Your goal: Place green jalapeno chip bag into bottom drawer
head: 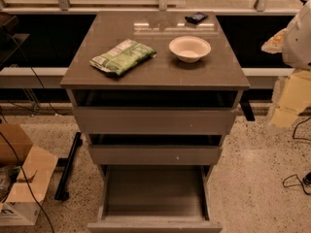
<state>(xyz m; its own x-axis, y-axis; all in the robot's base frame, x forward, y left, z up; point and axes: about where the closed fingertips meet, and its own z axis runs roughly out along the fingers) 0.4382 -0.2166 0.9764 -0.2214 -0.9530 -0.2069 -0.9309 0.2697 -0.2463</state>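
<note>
The green jalapeno chip bag (122,57) lies flat on the left half of the cabinet top (155,76), tilted diagonally. The bottom drawer (155,193) is pulled far out toward me and its grey inside is bare. The two shallower drawers above it, the top one (154,120) and the middle one (154,154), stand partly open. My gripper (275,41) is at the far right edge of the view, beside the cabinet top well above its height, well apart from the bag. It holds nothing that I can see.
A white bowl (189,48) stands on the cabinet top right of the bag. A small dark packet (196,17) lies at the back. An open cardboard box (19,178) and a black bar (68,166) are on the floor at left. Cables (296,178) lie at right.
</note>
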